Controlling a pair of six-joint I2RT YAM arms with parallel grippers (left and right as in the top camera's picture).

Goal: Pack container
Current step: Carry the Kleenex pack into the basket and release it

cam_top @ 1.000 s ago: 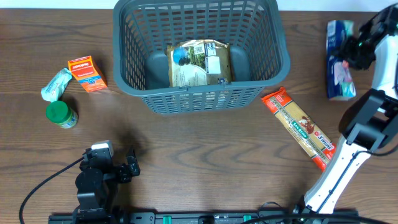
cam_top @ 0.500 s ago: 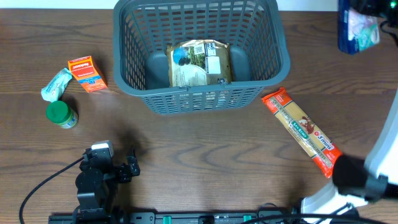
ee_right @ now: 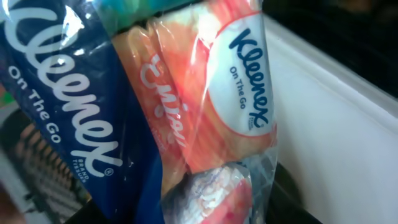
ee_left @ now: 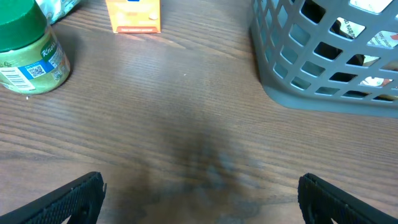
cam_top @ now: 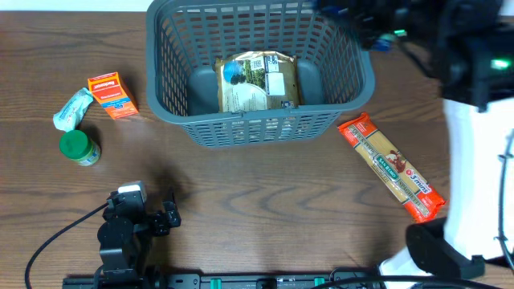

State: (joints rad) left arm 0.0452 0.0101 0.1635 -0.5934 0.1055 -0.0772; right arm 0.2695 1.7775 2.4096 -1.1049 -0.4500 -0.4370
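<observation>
In 1 second the right arm [cam_top: 470, 60] has swung from the far right edge of the tabletop [cam_top: 265, 201] to above the far right corner of the basket [cam_top: 257, 128], carrying the tissue pack [ee_right: 186, 112]. Its jaws are hidden behind the pack but evidently pinch it. The basket sits at the far middle of the tabletop, 1 bag [cam_top: 259, 82] inside. Lowering and release look next. The left gripper [ee_left: 202, 196] rests low, jaws spread.

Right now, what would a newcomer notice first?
The Kleenex pack fills the right wrist view, close up. Overhead, the big grey basket sits top centre with a bag inside, and a long pasta packet lies at its right.
</observation>
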